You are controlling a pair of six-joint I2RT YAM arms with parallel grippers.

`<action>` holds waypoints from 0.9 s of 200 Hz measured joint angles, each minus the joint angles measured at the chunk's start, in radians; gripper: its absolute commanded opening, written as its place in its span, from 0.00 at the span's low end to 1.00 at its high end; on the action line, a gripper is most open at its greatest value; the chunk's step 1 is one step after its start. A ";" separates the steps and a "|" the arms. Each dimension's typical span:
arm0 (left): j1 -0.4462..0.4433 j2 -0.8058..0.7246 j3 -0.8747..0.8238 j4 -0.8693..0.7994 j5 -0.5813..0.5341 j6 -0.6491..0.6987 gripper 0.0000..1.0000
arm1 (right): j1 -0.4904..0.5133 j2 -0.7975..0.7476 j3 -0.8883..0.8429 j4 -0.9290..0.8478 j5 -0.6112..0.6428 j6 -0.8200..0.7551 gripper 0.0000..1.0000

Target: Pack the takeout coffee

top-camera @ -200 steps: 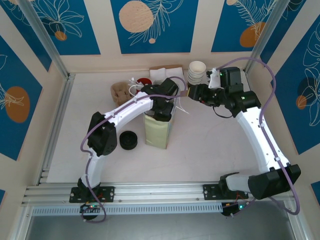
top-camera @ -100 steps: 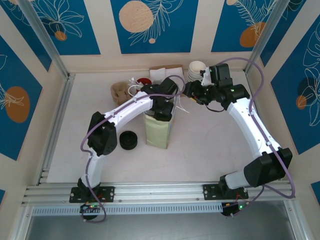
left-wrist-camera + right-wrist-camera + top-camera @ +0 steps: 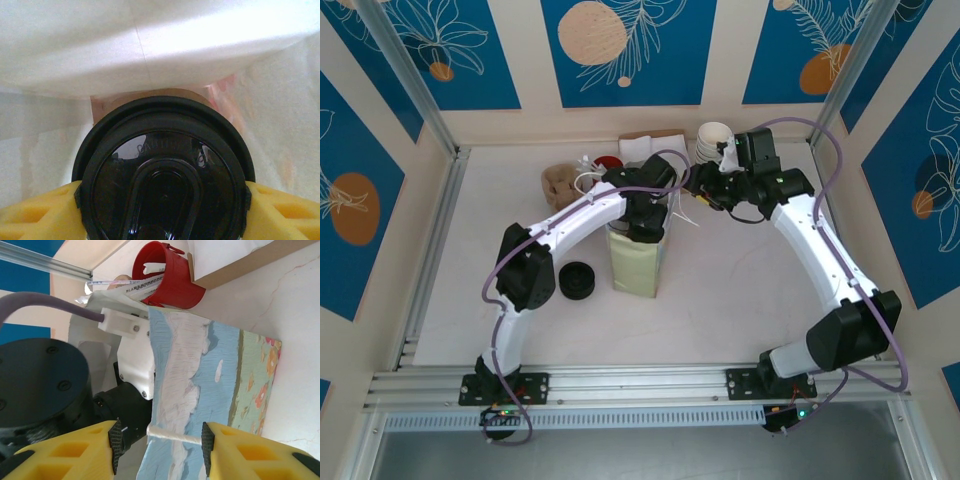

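Observation:
The takeout coffee (image 3: pixel 165 175), a tan cup with a black lid, sits low inside the white-lined paper bag (image 3: pixel 150 45). My left gripper (image 3: pixel 161 200) reaches down into the bag, and its yellow fingers (image 3: pixel 40 215) press against both sides of the lid's rim. From above, the left wrist (image 3: pixel 645 222) covers the mouth of the bag (image 3: pixel 635 262). My right gripper (image 3: pixel 161 440) is open at the bag's right top edge (image 3: pixel 695 192). The blue-printed bag wall (image 3: pixel 200 370) and its white cord handle (image 3: pixel 175 436) lie between the fingers, with a gap at the left pad.
White lidless cups (image 3: pixel 713 140) are stacked at the back right. A black lid stack (image 3: pixel 577 281) stands left of the bag. At the back are a brown cup carrier (image 3: pixel 560 185), a red cup with sachets (image 3: pixel 165 275) and a cardboard box with napkins (image 3: pixel 655 147).
The right arm has swung left, bringing its gripper up to the bag's top edge. The left arm stays in the bag.

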 measured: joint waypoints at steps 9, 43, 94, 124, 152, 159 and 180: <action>0.000 0.000 0.001 0.000 0.002 -0.003 0.69 | 0.003 0.013 0.000 0.001 -0.001 0.000 0.48; 0.000 0.000 0.001 0.000 0.004 -0.008 0.69 | 0.010 0.041 0.000 0.001 -0.003 0.000 0.48; 0.000 0.000 0.002 -0.002 0.004 -0.010 0.69 | 0.025 0.059 0.000 0.001 -0.011 -0.003 0.41; 0.000 0.001 0.008 -0.011 0.007 -0.011 0.74 | 0.030 0.076 0.003 -0.018 -0.010 -0.024 0.25; 0.000 0.002 0.021 -0.035 0.015 -0.021 0.81 | 0.030 0.079 0.031 -0.055 0.003 -0.043 0.13; 0.000 0.003 0.026 -0.042 0.019 -0.026 0.82 | 0.030 0.079 0.041 -0.064 0.010 -0.052 0.11; 0.000 0.004 0.043 -0.060 0.025 -0.036 0.86 | 0.032 0.083 0.080 -0.113 0.037 -0.079 0.08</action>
